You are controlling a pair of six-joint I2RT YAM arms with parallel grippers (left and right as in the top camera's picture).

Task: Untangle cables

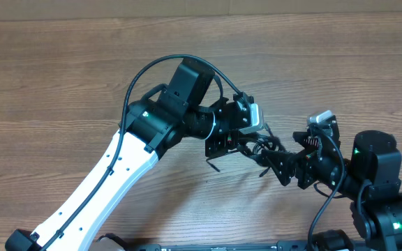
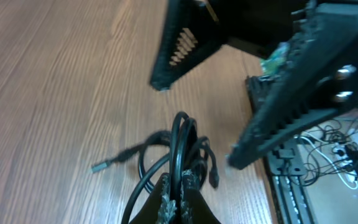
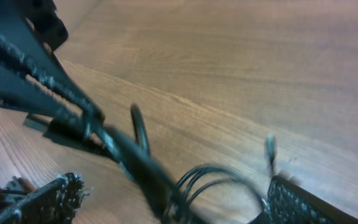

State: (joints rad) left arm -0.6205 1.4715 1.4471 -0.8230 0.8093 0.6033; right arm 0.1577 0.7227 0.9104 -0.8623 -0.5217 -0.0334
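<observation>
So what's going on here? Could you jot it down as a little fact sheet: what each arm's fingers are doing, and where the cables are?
surface: wooden table
tangle: black cables, bunched between the two arms, held up above the table
left fingers: shut on the cables' loops
right fingers: open wide, close to the bunch, gripping nothing
loose end: one plug sticking out above the table
picture quality: right wrist view is blurred

Glossy cables (image 2: pixel 178 149) hang above matt wood-grain table (image 2: pixel 55 93).
</observation>
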